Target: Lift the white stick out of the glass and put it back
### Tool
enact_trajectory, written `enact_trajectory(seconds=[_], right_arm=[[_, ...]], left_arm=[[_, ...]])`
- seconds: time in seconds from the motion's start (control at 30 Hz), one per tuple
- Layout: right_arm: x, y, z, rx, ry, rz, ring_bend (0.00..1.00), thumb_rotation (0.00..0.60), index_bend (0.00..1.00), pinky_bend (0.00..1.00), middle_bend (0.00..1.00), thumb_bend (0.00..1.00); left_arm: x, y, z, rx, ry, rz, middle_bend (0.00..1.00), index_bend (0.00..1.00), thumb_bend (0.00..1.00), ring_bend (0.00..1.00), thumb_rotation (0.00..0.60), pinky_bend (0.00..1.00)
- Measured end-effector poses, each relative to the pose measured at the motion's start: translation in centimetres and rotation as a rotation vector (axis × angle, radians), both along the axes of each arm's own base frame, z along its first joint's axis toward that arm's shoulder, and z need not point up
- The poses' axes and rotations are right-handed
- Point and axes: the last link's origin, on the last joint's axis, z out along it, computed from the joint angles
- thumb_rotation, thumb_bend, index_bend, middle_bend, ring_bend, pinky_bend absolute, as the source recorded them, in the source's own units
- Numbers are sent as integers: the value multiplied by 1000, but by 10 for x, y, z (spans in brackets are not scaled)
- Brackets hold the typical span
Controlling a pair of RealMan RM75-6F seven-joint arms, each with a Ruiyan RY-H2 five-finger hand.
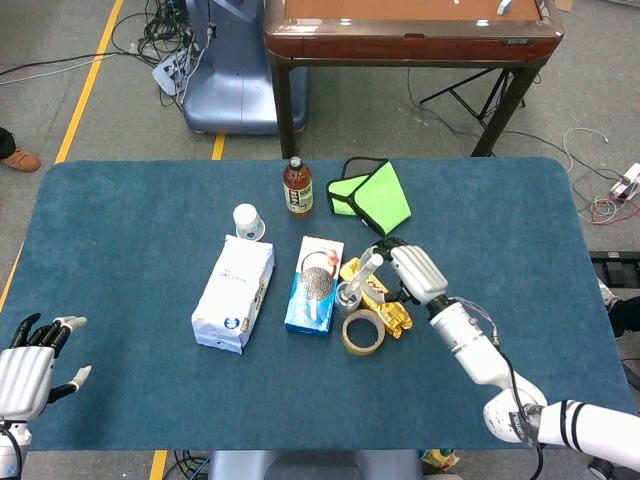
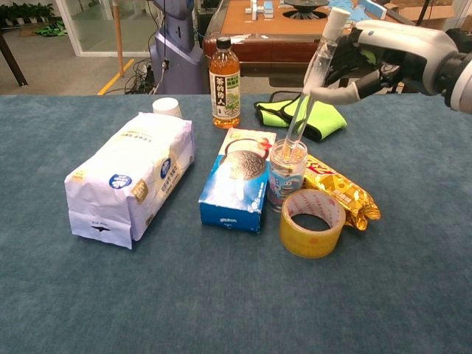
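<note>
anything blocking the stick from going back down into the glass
Nothing visible does. The right hand holds the white stick tilted, its lower end already inside the open mouth of the glass.

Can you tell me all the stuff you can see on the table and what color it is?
white stick: one, whitish-clear, tilted, lower tip inside the glass
glass: one, clear with a printed label, middle of the table
tape roll: one, yellowish, in front of the glass
snack packet: one, gold and red, right of the glass
cookie box: one, blue, left of the glass
paper bag: one, white, left side
tea bottle: one, brown, at the back
paper cup: one, white, behind the bag
cloth: one, bright green, back right
right hand: holds the stick near its top
left hand: fingers spread, holding nothing, near table corner
</note>
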Motion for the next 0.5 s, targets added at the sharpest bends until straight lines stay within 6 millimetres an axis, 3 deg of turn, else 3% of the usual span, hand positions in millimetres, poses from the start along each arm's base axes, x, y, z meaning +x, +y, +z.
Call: enact_trajectory(seconds=[0.27,0.5], right_arm=[[-6,1,-15,24,58,0,275,600,676,192,432,489],[-9,2,-19,27,86,6,240,600,588,192,382,473]], left_arm=[[-3,-1,-1,-5,-1,9,253,249,239,296,600,79],[-3,0,-2,-7,-1,9,253,249,238,296,600,80]])
